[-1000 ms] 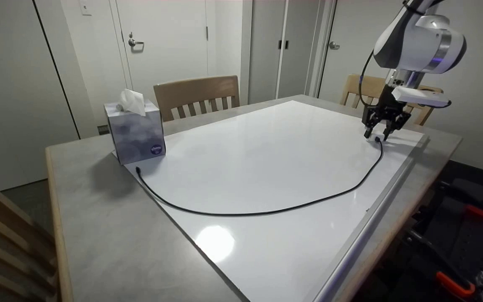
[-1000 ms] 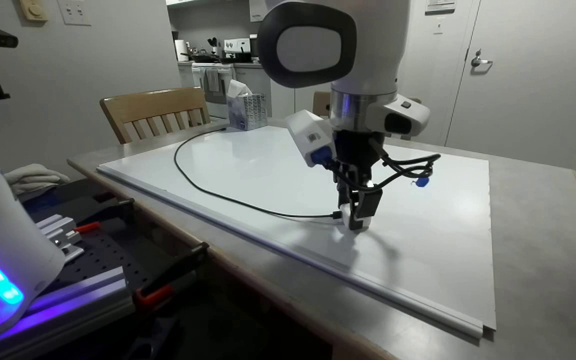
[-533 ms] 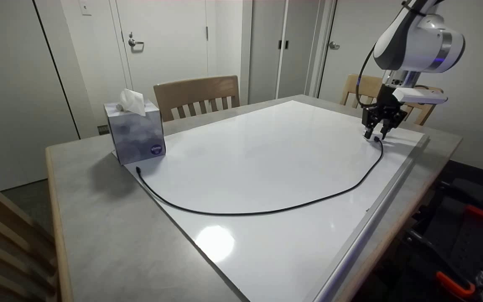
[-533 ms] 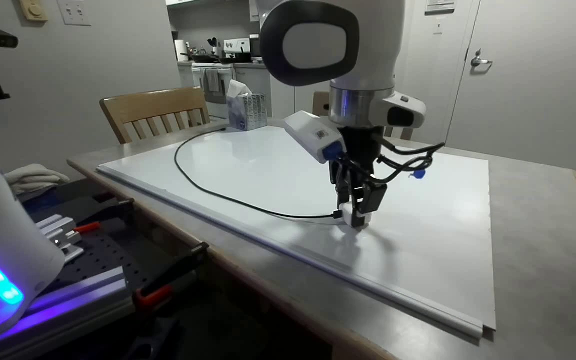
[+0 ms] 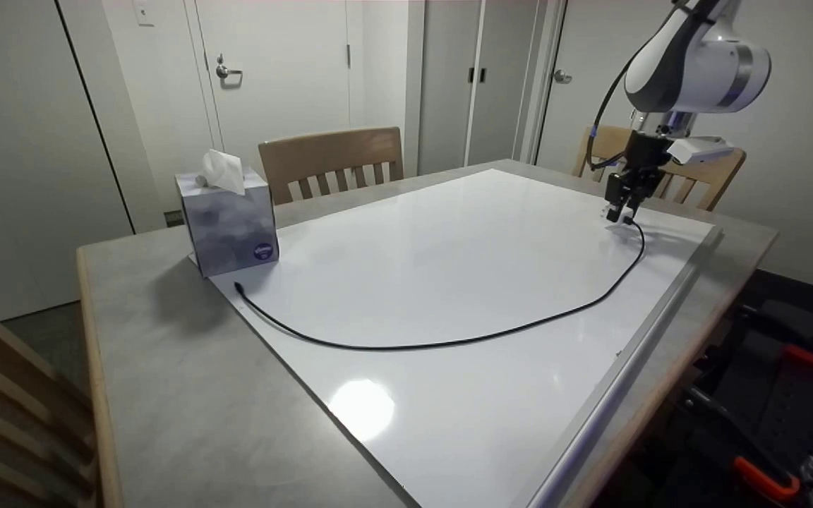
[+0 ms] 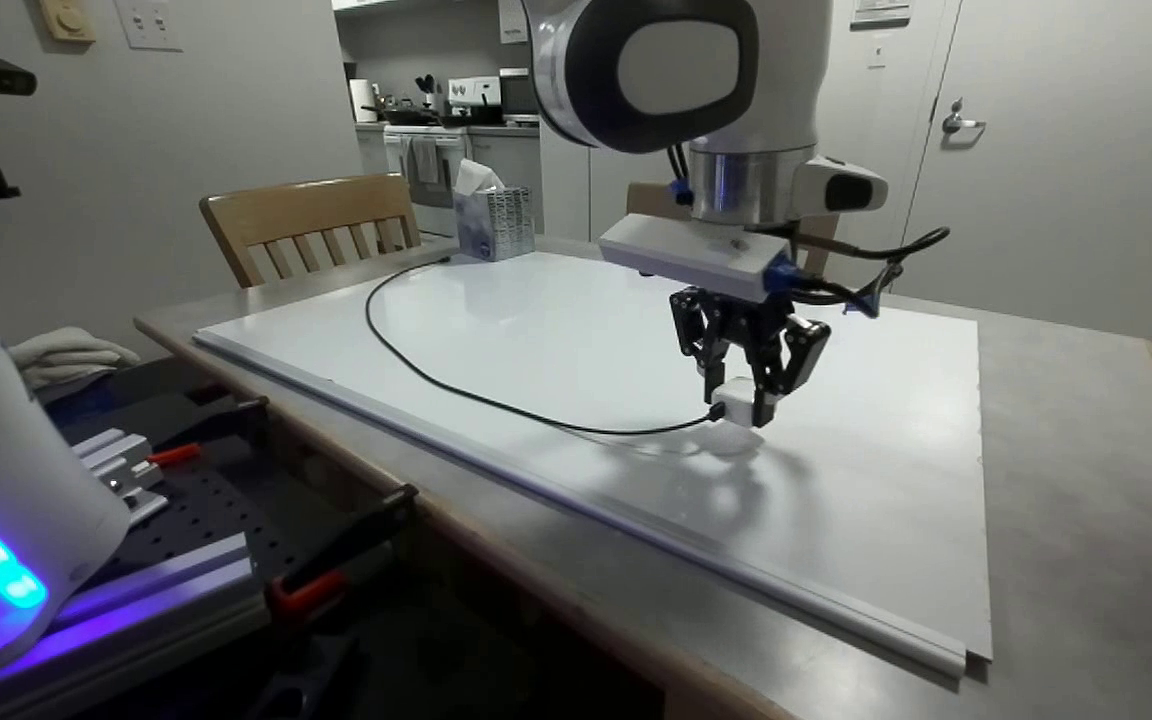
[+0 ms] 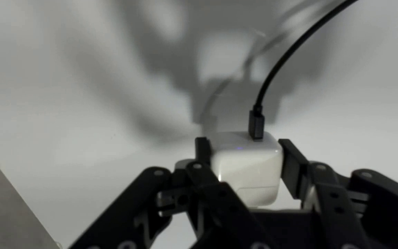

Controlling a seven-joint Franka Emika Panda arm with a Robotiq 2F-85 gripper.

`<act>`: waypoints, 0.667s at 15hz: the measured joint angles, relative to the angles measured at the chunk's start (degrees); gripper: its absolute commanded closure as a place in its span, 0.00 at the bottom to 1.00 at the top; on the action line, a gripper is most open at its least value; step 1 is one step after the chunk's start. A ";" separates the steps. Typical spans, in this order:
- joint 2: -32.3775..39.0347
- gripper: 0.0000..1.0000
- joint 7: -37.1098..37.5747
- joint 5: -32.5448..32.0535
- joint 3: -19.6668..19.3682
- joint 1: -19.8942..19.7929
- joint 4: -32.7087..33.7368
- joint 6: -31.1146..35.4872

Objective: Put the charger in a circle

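Note:
The charger's white plug block (image 7: 249,173) is between the fingertips of my gripper (image 7: 245,155) in the wrist view, and both fingers press its sides. In an exterior view the block (image 6: 735,402) hangs a little above the whiteboard, with its reflection below it. The black cable (image 5: 406,348) is plugged into the block and curves across the board in a wide open arc. Its dark free tip (image 5: 238,288) lies near the tissue box. The tip (image 6: 444,260) is also small at the far end in an exterior view. My gripper (image 5: 619,214) is at the opposite end of the board.
The tissue box (image 5: 230,224) stands at the board's corner, close to the cable's tip. The whiteboard (image 5: 435,268) lies on a grey table (image 5: 188,395), with a raised metal rail (image 6: 576,510) along one edge. Wooden chairs (image 5: 332,159) stand around the table.
My gripper has turned and lifted the plug block slightly off the board, moving inward from the rail. The cable has followed, its arc shifting and its free tip sliding a little.

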 measured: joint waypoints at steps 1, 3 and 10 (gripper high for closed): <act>0.25 0.74 -2.69 0.01 0.89 -1.08 0.66 0.00; 0.91 0.74 -8.97 0.13 3.26 -3.85 2.07 0.09; 2.08 0.49 -16.17 0.37 6.35 -7.33 3.82 0.08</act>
